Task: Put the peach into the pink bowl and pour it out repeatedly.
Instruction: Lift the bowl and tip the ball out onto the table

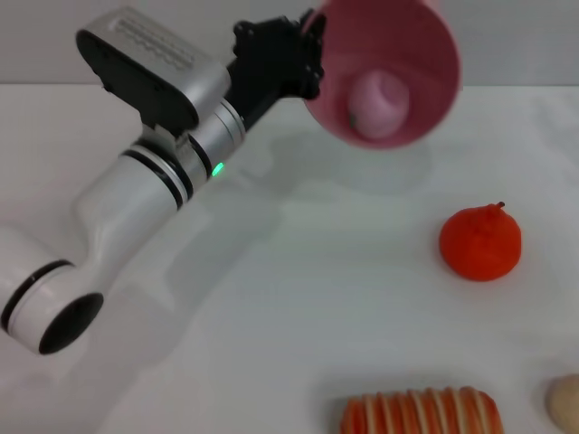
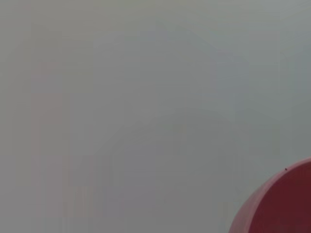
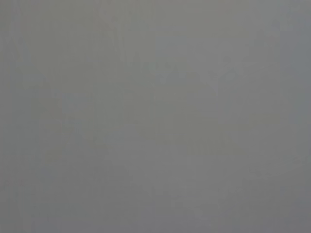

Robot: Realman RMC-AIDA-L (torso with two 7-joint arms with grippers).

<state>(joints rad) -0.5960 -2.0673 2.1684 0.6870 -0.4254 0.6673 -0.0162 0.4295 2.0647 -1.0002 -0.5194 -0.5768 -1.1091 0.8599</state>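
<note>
In the head view my left gripper [image 1: 308, 63] is shut on the rim of the pink bowl [image 1: 425, 41] and holds it in the air, tipped on its side with the opening facing the camera. The small pale pink peach [image 1: 380, 104] lies inside the bowl near its lower rim. A curved piece of the bowl's outside shows in a corner of the left wrist view [image 2: 282, 206]. The right gripper is not in view; its wrist view shows only plain grey.
A bright orange-red fruit [image 1: 480, 242] lies on the white table [image 1: 298, 298] right of centre. A striped orange and cream item [image 1: 421, 414] lies at the front edge, with a beige round item [image 1: 566, 402] at the front right corner.
</note>
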